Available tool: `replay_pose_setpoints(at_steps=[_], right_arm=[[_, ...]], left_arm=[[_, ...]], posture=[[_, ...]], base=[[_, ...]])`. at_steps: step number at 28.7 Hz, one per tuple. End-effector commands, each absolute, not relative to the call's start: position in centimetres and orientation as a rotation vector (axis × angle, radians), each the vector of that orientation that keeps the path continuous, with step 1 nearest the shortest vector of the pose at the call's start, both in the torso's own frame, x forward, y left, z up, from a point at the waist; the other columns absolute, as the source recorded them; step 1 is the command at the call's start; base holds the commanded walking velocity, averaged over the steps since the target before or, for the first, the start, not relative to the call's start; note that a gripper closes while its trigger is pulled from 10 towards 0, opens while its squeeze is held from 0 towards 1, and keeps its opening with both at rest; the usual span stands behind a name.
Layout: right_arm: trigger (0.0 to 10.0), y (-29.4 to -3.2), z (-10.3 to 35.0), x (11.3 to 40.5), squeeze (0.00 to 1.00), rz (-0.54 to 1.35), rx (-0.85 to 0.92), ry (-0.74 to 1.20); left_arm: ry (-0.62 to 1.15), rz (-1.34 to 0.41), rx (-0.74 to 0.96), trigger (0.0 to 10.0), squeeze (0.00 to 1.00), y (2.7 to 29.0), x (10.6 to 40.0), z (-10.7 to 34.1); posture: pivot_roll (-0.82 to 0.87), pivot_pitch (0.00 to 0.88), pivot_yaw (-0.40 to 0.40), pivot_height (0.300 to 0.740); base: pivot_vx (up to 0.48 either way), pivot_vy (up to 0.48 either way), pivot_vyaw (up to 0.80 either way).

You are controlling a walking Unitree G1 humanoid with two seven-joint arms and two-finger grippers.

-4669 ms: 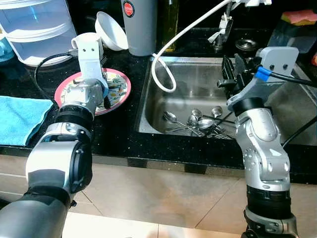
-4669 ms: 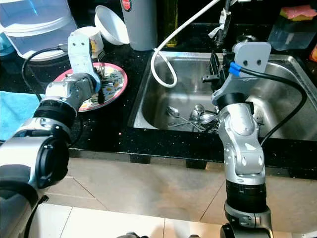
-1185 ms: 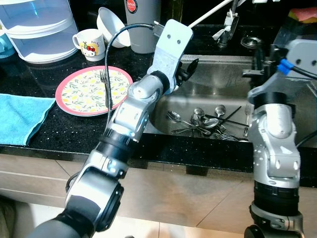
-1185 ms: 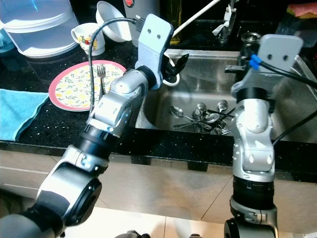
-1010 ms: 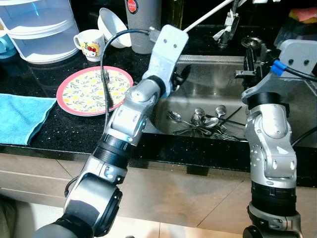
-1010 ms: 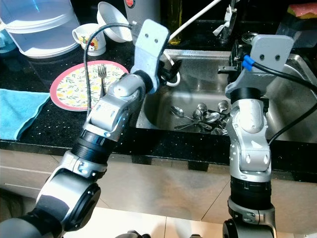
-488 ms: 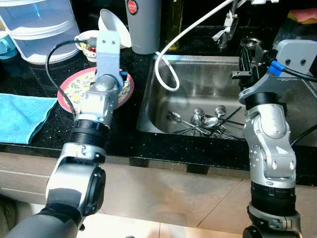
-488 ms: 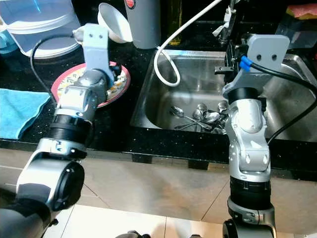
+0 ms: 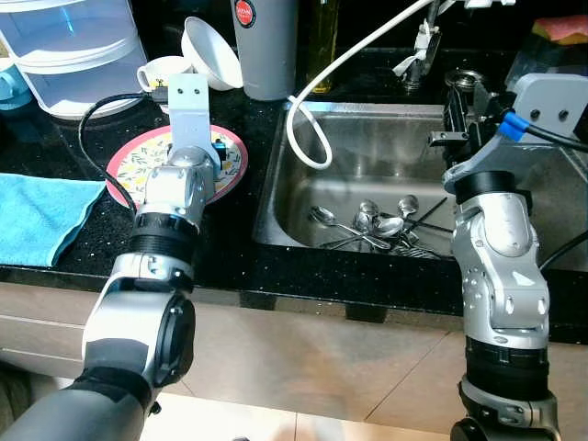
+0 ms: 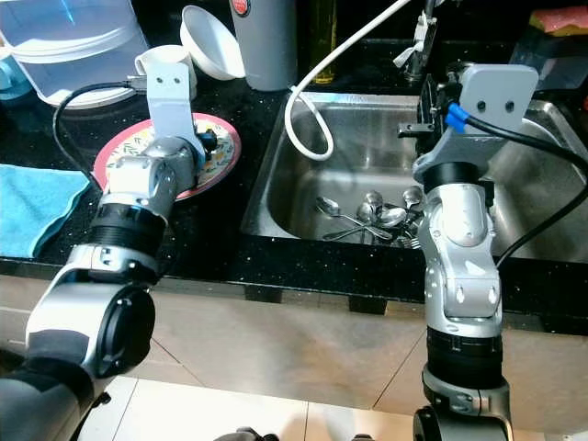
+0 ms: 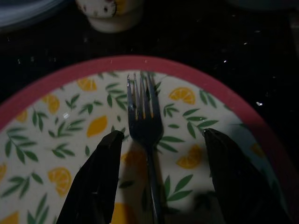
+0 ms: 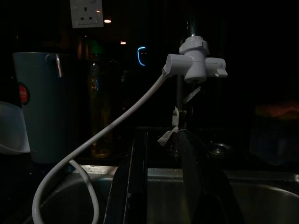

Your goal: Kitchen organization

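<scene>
Desk (image 9: pixel 239 234) of black stone carries everything here, and the steel sink (image 9: pixel 363 152) is set into it, to the right of the left hand (image 11: pixel 156 179). In the sink, low beside the right hand (image 9: pixel 459 115), lies a heap of spoons (image 9: pixel 377 225); probably they wait there to be sorted. The flowered plate (image 9: pixel 230 152) with a red rim sits directly under the left hand. On this plate lies one fork (image 11: pixel 145 121), tines pointing away from the hand, so it seems the plate is the collecting place for cutlery. The left hand hovers above the fork with its fingers (image 11: pixel 100 177) spread wide on both sides of the handle, holding nothing. The right hand is raised over the sink, fingers slightly apart and empty.
</scene>
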State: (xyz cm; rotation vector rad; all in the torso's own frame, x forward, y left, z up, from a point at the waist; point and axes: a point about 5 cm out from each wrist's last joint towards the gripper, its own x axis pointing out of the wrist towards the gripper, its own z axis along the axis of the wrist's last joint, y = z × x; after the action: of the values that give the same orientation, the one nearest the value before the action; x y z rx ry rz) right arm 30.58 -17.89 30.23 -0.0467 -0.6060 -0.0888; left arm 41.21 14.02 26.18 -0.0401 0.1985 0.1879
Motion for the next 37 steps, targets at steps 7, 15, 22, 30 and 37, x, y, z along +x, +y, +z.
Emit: replay_pose_setpoints(at_steps=[7, 15, 22, 30, 37], right_arm=[[10.0, -17.8, 30.2, 30.6, 0.00, -0.083, -0.039, -0.600], [10.0, -17.8, 30.2, 30.6, 0.00, -0.084, -0.036, -0.601], [10.0, -17.9, 30.2, 30.6, 0.00, -0.086, -0.035, -0.600], [10.0, -17.9, 30.2, 30.6, 0.00, -0.087, -0.034, -0.601], [10.0, -17.9, 30.2, 30.6, 0.00, -0.088, -0.034, -0.600]], left_arm=[[0.297, 0.271, -0.165, 9.7, 0.00, 14.8, 41.1, 24.4], [0.394, 0.262, -0.269, 0.0, 0.00, 14.5, 41.1, 23.0], [0.377, 0.271, -0.235, 0.0, 0.00, 14.5, 41.2, 23.1], [0.309, 0.284, -0.163, 0.0, 0.00, 14.8, 41.4, 23.9], [0.050, 0.192, -0.034, 10.0, 0.00, 13.6, 41.5, 27.6]], posture=[[0.01, 0.111, 0.074, 0.740], [0.02, 0.116, 0.075, 0.740], [0.02, 0.118, 0.074, 0.740], [0.02, 0.118, 0.074, 0.740], [0.02, 0.121, 0.074, 0.740]], base=[[0.000, 0.000, 0.00], [0.000, 0.000, 0.00], [0.000, 0.000, 0.00], [0.000, 0.000, 0.00], [0.000, 0.000, 0.00]])
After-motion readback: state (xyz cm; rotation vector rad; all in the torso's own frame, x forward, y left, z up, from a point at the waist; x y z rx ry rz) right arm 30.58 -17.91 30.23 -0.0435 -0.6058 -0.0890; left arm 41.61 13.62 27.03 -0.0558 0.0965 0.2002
